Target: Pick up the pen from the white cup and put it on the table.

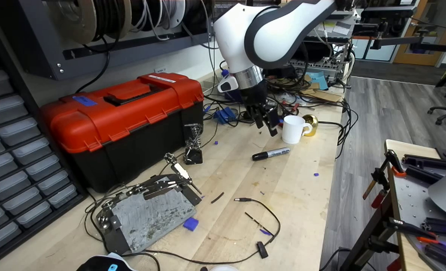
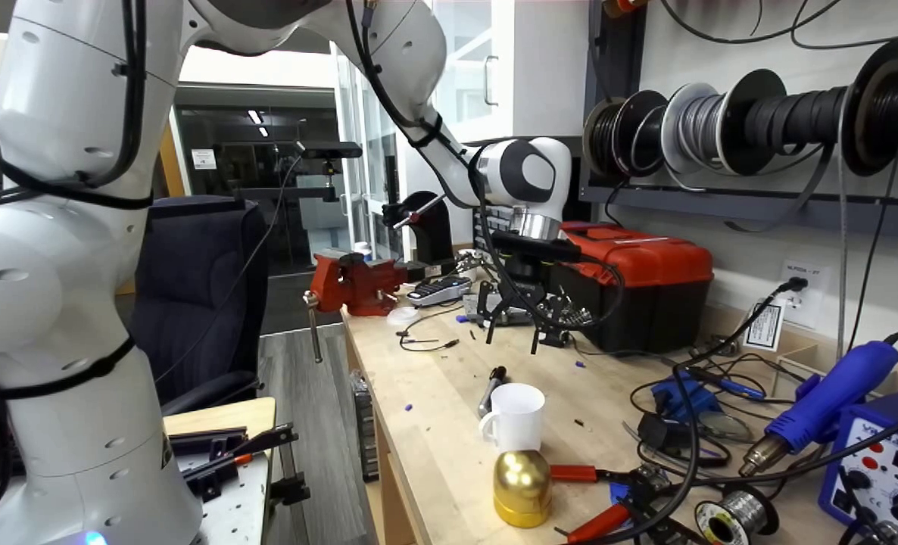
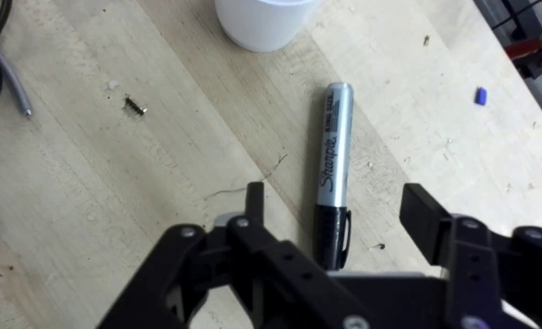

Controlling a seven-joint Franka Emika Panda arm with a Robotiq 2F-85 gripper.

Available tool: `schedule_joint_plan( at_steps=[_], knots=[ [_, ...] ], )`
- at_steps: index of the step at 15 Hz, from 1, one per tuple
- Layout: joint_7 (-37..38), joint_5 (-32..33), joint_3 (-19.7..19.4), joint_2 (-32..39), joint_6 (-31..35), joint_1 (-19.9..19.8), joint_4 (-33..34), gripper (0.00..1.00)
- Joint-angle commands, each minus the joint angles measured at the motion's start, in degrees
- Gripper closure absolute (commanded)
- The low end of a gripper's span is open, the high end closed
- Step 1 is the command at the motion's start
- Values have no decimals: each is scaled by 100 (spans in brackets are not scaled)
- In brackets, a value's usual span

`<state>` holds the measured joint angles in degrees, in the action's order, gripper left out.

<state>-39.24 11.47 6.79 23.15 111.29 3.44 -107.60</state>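
One pincer (image 2: 511, 345), its two jaws apart, hung above the table (image 1: 298, 195); one pen (image 3: 335, 151) lay below it, and one white cup (image 1: 291, 130) stood near it.

An electronics workshop is indicated by the toolbox (image 1: 132, 126), vise (image 2: 358, 286), heat gun (image 2: 835, 401) and solder (image 2: 746, 512) seen at the bench (image 1: 302, 192) and the spools (image 2: 753, 121) held above.

The silver, black-capped pen (image 3: 334, 176) lies on the wooden table (image 1: 300, 195) near the upright white cup (image 1: 292, 130).
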Motion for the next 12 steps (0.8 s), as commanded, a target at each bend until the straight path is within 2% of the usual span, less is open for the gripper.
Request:
schedule_joint_plan(
  at_steps=[1,5,6,12],
  knots=[
    [291,-628,1,-286,563,-285,-345,0],
    [713,-1191,-99,-428,911,-459,-523,0],
    [408,-991,-56,-65,647,-406,-124,0],
    [585,-1105,-88,-164,716,-457,-211,0]
  ],
)
